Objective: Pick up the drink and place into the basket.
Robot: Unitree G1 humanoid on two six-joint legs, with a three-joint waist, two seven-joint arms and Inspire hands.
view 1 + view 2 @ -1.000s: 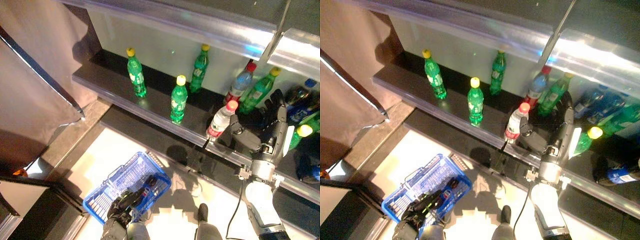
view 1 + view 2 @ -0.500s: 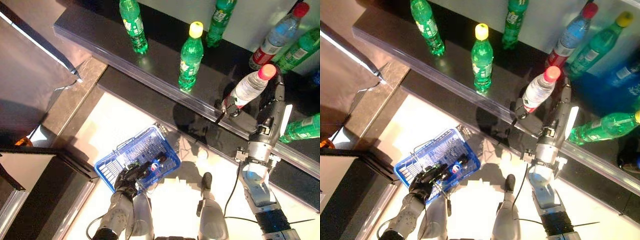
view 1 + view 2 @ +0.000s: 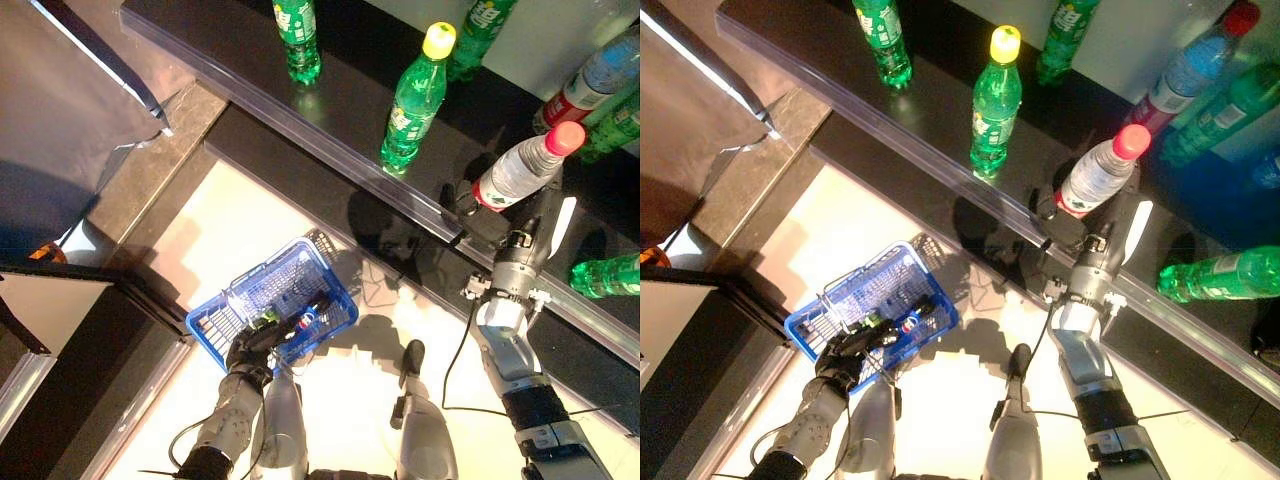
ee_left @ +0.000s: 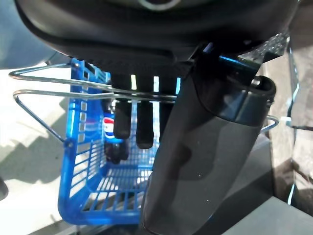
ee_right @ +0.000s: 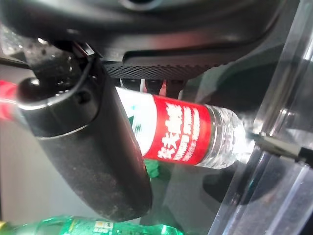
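Only the left hand's fingers are clamped: right hand (image 3: pixel 505 262) open around water bottle (image 3: pixel 520 170) above black shelf (image 3: pixel 340 110), left hand (image 3: pixel 255 345) on basket (image 3: pixel 225 315).

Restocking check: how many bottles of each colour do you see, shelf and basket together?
Green bottles: 5
Clear red-capped bottles: 2, one at the right hand
Dark bottle in the basket: 1
Total: 8 bottles

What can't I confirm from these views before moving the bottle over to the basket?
- Right hand: its fingers behind the clear red-capped water bottle, hidden in the right wrist view by thumb and bottle.
- Blue wire basket: part of its inside, hidden by the left hand on its metal handles.
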